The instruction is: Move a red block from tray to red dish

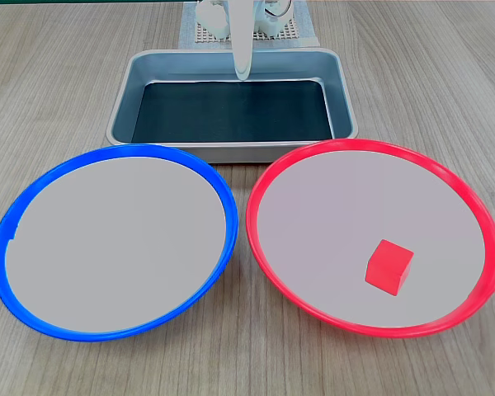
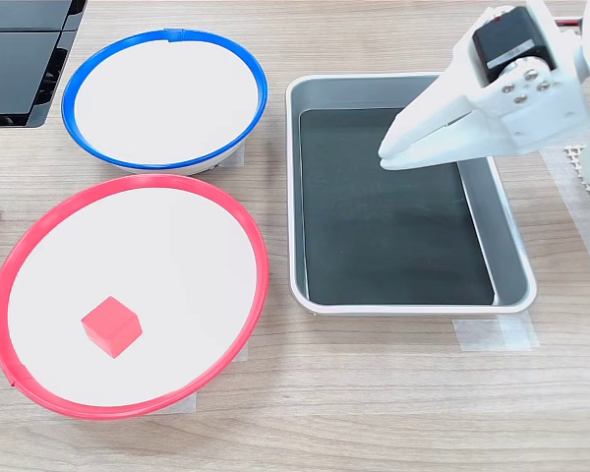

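Rested in red dish (image 2: 39, 246): red block (image 2: 111, 325). Hovered over emptied tray (image 2: 511, 261), gripper (image 2: 386, 155) apparently pinched together, holding nothing. Best simply retracted, clear of tray walls.

Red block (image 2: 110, 325) sits in red dish (image 2: 39, 236); tool (image 2: 385, 157) shut, empty, over tray (image 2: 506, 236).
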